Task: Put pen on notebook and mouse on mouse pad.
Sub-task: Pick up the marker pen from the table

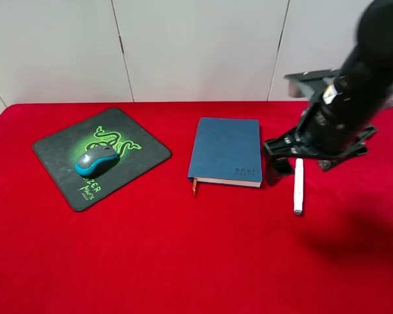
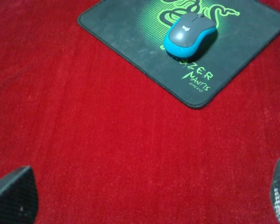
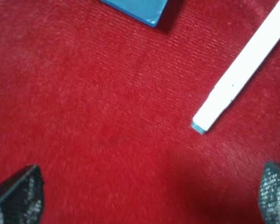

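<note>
Right gripper (image 3: 147, 193), carried on the dark arm nearest the high camera, is held with its jaws spread wide and empty, close by the pen (image 1: 299, 186). That pen is laid flat on the red cloth (image 1: 183, 261) just beside the notebook (image 1: 227, 151), not touching it. Further off, the mouse (image 1: 96, 159) is seated on the mouse pad (image 1: 141, 150), and the left gripper (image 2: 147, 191) is likewise seen with jaws wide apart above bare cloth.
</note>
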Robot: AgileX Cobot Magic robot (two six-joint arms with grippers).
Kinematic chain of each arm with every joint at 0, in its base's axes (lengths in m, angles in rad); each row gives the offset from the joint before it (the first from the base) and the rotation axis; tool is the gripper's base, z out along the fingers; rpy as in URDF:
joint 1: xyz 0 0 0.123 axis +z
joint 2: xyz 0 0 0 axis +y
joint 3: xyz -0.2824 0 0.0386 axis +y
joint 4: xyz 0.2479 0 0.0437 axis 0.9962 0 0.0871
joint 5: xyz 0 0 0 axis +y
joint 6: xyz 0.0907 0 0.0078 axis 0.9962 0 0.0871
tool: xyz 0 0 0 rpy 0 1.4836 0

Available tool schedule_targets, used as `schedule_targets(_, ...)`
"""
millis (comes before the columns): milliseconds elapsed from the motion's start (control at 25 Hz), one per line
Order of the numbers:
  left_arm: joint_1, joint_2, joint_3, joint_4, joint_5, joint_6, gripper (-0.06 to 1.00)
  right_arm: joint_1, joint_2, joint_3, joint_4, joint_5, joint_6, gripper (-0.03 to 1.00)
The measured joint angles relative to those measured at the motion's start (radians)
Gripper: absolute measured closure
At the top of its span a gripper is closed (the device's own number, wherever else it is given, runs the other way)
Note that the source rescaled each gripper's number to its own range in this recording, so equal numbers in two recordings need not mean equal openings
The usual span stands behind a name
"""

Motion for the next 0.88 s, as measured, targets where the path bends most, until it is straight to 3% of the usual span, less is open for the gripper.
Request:
schedule_targets(280, 0.000, 0.000, 0.000, 0.000, 0.000, 0.000, -0.05, 0.000, 0.165, -0.058, 0.000, -0.037, 0.023, -0.03)
schedule_targets(640, 0.000, 0.000, 0.000, 0.000, 0.000, 0.000, -0.05, -0.149, 0.216, -0.068, 0.007, -0.063, -0.001, -0.03)
schedule_targets(880, 0.000, 0.000, 0.000, 0.000, 0.000, 0.000, -0.05, -0.162, 0.269, -0.068, 0.007, -0.086, -0.050, -0.03)
